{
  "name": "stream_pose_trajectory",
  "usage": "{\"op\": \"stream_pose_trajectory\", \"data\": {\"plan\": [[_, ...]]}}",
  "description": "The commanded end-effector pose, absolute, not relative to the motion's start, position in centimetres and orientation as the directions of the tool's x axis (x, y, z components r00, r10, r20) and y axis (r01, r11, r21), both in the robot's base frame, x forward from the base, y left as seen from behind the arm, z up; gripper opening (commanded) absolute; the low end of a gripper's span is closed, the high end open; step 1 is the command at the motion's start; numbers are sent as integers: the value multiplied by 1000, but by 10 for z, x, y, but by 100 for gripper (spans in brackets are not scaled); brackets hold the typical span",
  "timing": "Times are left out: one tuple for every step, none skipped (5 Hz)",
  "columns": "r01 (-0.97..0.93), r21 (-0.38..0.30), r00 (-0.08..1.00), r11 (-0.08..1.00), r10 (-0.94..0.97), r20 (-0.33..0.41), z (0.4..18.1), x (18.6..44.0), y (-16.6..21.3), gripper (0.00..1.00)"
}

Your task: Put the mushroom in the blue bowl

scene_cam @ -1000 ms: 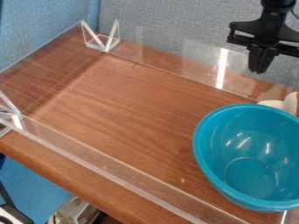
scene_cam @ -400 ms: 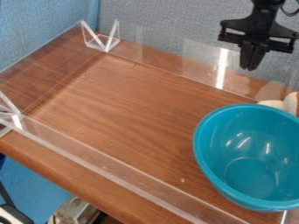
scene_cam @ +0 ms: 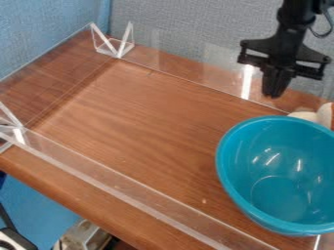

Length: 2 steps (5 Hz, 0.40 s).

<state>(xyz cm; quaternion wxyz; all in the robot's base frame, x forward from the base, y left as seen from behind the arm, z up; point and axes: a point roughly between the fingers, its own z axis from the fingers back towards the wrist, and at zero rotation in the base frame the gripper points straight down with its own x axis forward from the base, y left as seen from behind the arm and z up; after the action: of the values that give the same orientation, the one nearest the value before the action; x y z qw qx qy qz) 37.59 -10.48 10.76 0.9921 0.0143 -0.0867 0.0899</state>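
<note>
The blue bowl [scene_cam: 251, 146] sits on the wooden table at the lower right, glossy teal and with nothing in it. The mushroom [scene_cam: 307, 117], a small pale cream lump, lies just behind the bowl's far rim near the right edge, partly hidden by it. My black gripper [scene_cam: 276, 90] hangs pointing straight down above the table, behind the bowl and a little to the left of the mushroom. Its fingers are pressed together with nothing between them, and it touches neither object.
A low clear acrylic wall [scene_cam: 183, 61] rings the wooden tabletop [scene_cam: 117, 117]. Clear triangular brackets stand at the back left corner [scene_cam: 115, 41] and at the left edge [scene_cam: 8, 125]. A gray backdrop rises behind.
The gripper has moved left and lower in the picture, coming nearer the bowl's far rim. It stays shut. Bowl and mushroom have not moved.
</note>
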Motion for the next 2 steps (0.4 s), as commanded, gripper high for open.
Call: {"op": "stream_pose_trajectory", "data": {"plan": [[-158, -21, 960, 987, 159, 230, 132, 359, -117, 0], [-144, -14, 967, 990, 143, 211, 122, 348, -129, 0]]}}
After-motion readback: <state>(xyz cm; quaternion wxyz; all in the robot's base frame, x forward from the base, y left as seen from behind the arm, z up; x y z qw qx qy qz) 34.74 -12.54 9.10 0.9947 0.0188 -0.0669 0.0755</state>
